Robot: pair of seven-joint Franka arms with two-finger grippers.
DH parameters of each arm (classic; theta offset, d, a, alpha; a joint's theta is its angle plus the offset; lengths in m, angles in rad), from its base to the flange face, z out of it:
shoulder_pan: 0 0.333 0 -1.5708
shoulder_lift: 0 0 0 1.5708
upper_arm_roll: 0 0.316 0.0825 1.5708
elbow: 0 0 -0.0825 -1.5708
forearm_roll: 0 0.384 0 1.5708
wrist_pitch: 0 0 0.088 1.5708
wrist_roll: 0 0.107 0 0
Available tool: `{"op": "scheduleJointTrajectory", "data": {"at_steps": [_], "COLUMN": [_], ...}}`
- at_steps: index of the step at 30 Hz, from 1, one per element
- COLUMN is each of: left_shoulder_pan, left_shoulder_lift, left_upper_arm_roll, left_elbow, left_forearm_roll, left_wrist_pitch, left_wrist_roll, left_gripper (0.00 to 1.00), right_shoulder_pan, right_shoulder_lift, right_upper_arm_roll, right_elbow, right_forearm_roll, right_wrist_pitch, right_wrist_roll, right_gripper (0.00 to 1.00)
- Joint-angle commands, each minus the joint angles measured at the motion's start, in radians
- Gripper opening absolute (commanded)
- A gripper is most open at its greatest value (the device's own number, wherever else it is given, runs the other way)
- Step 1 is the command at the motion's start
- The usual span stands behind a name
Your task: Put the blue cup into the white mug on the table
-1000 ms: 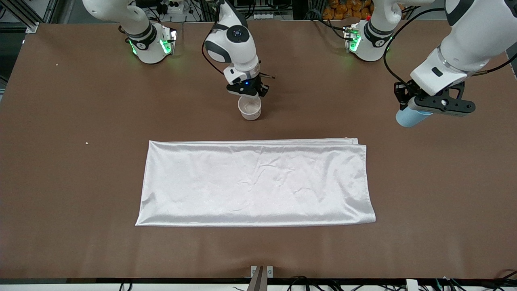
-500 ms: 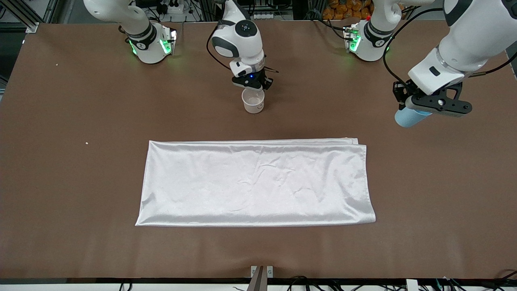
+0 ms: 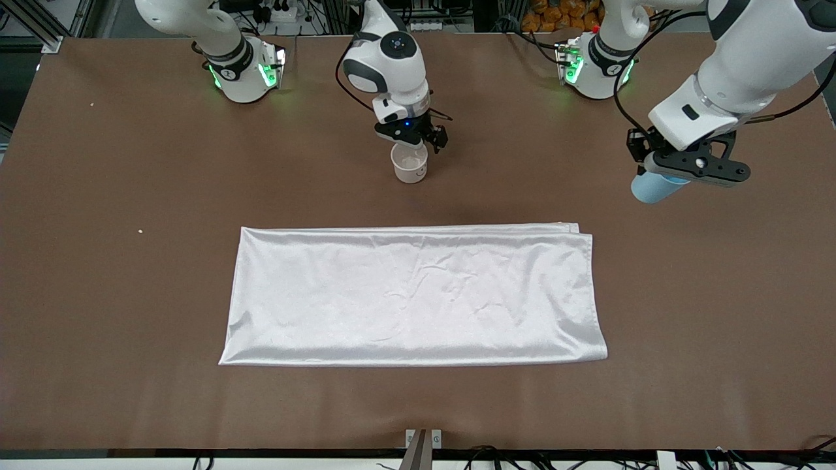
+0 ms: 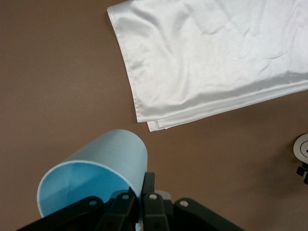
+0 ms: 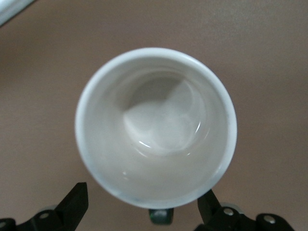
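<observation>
The white mug (image 3: 410, 164) stands upright on the brown table (image 3: 130, 294), between the white cloth and the robots' bases. My right gripper (image 3: 413, 140) is just above its rim, open, with a finger on each side of the dark handle. In the right wrist view the mug (image 5: 156, 125) is seen from above, beige and empty inside, and the right gripper (image 5: 142, 206) straddles its edge. My left gripper (image 3: 659, 171) is shut on the rim of the blue cup (image 3: 652, 187) and holds it tilted in the air over the table at the left arm's end. The left wrist view shows the left gripper (image 4: 143, 192) pinching the cup's (image 4: 101, 163) wall.
A white wrinkled cloth (image 3: 418, 294) lies flat in the middle of the table, nearer to the front camera than the mug; its corner shows in the left wrist view (image 4: 216, 57). The robots' bases (image 3: 245, 72) stand along the table's back edge.
The right gripper carried the mug slightly toward the robots' bases, set it upright and opened its fingers. The left gripper moved with the blue cup a little toward the middle of the table.
</observation>
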Motion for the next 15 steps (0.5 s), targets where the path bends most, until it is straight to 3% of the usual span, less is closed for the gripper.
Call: {"op": "scheduleJointTrajectory", "data": {"at_steps": [1,8,15], "left_shoulder_pan": [0.001,0.001,0.001], "left_shoulder_lift": [-0.006,-0.006,-0.006], "left_upper_arm_roll": [-0.012,-0.051,-0.103], "left_elbow": [0.014,0.021,0.043], "left_forearm_roll": [-0.010,-0.010,-0.010], "left_wrist_pitch": [-0.021,-0.026,-0.040], "left_wrist_roll": [0.023,0.021,0.014], "left_gripper": [0.00,0.00,0.00], "right_shoulder_pan": [-0.007,-0.039,-0.177], "right_shoulder_lift": [-0.090,-0.148,-0.167], "right_upper_arm_roll": [0.000,-0.008,-0.011], "right_elbow": [-0.008,0.004,0.044], "right_forearm_roll": [-0.023,-0.023,-0.023], "right_wrist_pitch": [-0.076,-0.181,-0.305], "right_wrist_roll": [0.023,-0.041,-0.256], "right_gripper": [1.00,1.00,1.00]}}
